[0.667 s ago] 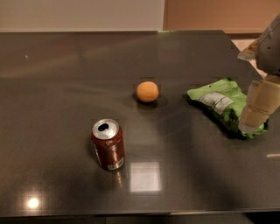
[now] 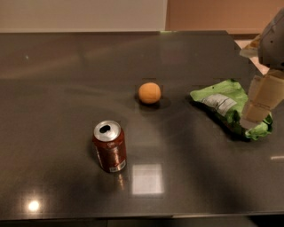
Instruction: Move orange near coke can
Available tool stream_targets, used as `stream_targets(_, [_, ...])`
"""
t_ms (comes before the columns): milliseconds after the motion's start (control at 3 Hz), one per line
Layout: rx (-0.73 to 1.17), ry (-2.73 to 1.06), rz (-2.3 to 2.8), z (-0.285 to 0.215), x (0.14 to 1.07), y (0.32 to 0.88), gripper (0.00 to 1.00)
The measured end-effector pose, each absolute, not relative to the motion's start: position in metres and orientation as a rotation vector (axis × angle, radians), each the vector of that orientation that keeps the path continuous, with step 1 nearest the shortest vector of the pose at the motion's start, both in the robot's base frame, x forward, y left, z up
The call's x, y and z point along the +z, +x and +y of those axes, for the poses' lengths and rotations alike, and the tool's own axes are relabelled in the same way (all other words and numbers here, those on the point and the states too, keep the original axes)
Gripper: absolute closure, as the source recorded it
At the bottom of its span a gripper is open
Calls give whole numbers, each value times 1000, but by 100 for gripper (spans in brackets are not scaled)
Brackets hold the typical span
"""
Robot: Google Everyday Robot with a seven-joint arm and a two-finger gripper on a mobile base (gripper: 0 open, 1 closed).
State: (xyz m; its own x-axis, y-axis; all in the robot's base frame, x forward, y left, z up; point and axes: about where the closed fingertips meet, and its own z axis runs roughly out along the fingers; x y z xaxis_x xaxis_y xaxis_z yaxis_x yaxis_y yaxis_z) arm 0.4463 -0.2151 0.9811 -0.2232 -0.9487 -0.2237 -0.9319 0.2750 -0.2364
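Observation:
The orange (image 2: 149, 92) sits on the dark table (image 2: 62, 88) near its middle. The coke can (image 2: 109, 146) stands upright to the front left of the orange, a clear gap between them, its silver top and opening facing up. My gripper (image 2: 256, 116) hangs at the right edge of the view, over the green bag, well to the right of the orange and touching neither task object.
A crumpled green snack bag (image 2: 226, 105) lies on the table right of the orange, partly under the gripper. The table's far edge meets a pale wall (image 2: 84, 13). Bright ceiling-light reflections show on the tabletop in front of the can.
The gripper has barely moved over the green bag. The orange and the can have not moved.

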Motion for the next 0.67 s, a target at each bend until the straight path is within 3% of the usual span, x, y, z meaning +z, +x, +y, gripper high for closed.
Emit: stream_targets(667, [-8,-1688,2182,-196,983,489,0])
